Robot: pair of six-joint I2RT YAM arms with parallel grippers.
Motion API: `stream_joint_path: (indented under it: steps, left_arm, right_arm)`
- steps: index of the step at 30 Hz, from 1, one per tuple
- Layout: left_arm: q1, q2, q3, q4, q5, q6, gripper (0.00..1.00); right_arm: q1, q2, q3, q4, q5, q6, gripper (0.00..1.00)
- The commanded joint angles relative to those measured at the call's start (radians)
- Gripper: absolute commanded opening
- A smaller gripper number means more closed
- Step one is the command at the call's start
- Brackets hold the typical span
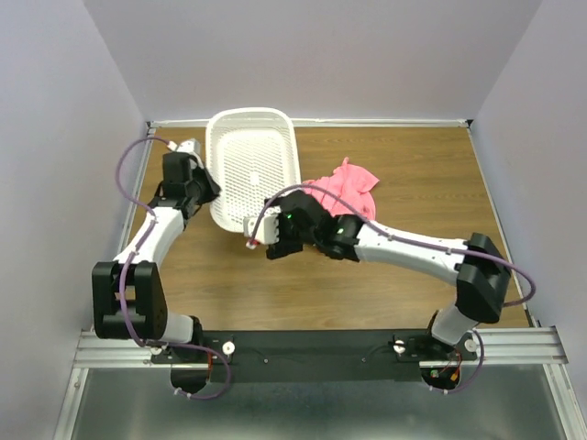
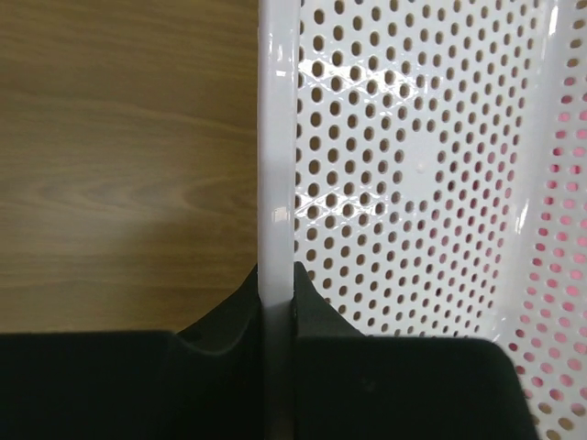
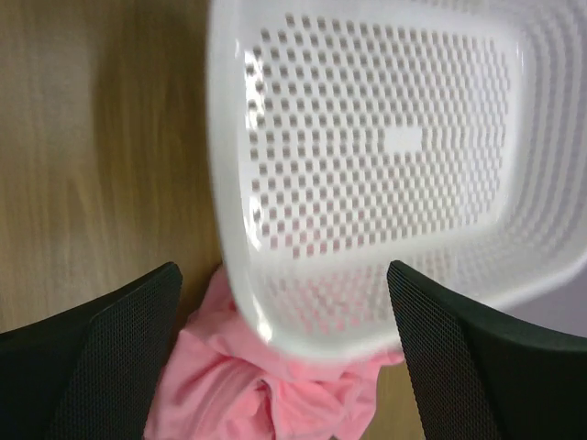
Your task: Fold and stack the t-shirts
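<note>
Glossy plastic basket [image 1: 252, 165]; soft cloth t-shirt [image 1: 350, 188]

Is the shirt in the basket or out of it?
Out. The basket shows only bare perforated plastic inside; the pink shirt lies crumpled on the table beside it.

The left gripper [image 2: 275, 280] is pinched tight on the basket [image 2: 277, 137] rim, which runs straight ahead from between its fingers. The right gripper [image 3: 282, 273] is spread wide, and in the blurred view neither finger seems to touch anything. Both arms are bent at the elbow.
</note>
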Motion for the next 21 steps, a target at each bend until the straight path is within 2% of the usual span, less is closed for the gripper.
stream_joint_path:
  steps: [1, 3, 4, 6, 11, 15, 18, 19, 21]
  left_arm:
    - [0.134, 0.000, 0.088, 0.050, -0.103, 0.142, 0.00]
    - [0.218, 0.043, 0.113, 0.059, -0.078, 0.170, 0.00]
    - [0.238, 0.101, 0.159, 0.043, -0.081, 0.191, 0.00]
    - [0.270, 0.210, 0.226, 0.001, -0.118, 0.252, 0.00]
    - [0.283, 0.400, 0.520, -0.195, -0.196, 0.389, 0.00]
    - [0.306, 0.546, 0.754, -0.360, -0.334, 0.495, 0.00]
    - [0.333, 0.635, 0.843, -0.437, -0.380, 0.471, 0.01]
    - [0.338, 0.655, 0.899, -0.474, -0.444, 0.467, 0.11]
    - [0.349, 0.683, 0.949, -0.502, -0.478, 0.451, 0.20]
  right_arm:
    - [-0.149, -0.148, 0.017, 0.023, -0.103, 0.196, 1.00]
    - [-0.240, -0.194, -0.015, 0.007, -0.198, 0.254, 1.00]
    - [-0.318, -0.237, -0.075, 0.007, -0.267, 0.297, 1.00]
    - [-0.395, -0.291, -0.155, 0.006, -0.345, 0.321, 1.00]
    - [-0.437, -0.430, -0.356, 0.007, -0.416, 0.347, 1.00]
    - [-0.448, -0.510, -0.410, 0.006, -0.442, 0.365, 1.00]
    - [-0.449, -0.518, -0.405, 0.006, -0.444, 0.368, 1.00]
    - [-0.449, -0.519, -0.402, 0.006, -0.435, 0.371, 1.00]
    - [-0.452, -0.523, -0.400, 0.006, -0.429, 0.377, 1.00]
